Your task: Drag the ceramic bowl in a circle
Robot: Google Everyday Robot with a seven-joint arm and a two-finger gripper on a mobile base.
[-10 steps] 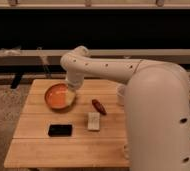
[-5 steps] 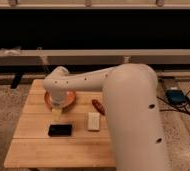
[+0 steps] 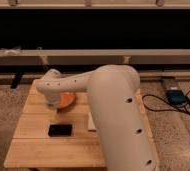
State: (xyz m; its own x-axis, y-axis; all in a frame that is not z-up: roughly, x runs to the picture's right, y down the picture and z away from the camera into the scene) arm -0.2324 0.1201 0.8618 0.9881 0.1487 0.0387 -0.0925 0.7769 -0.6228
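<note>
Bowl [image 3: 66, 99] on table's [image 3: 38, 147] back half, mostly hidden under arm [image 3: 113, 105]. Gripper [image 3: 52, 103] low at bowl's left edge, masked by wrist; released or clenched, cannot tell.

Raised camera looks down past arm [image 3: 115, 107] onto table [image 3: 38, 150], tool hidden.

Orange ceramic bowl [image 3: 67, 99] on wooden table [image 3: 38, 145], left half hidden.
</note>
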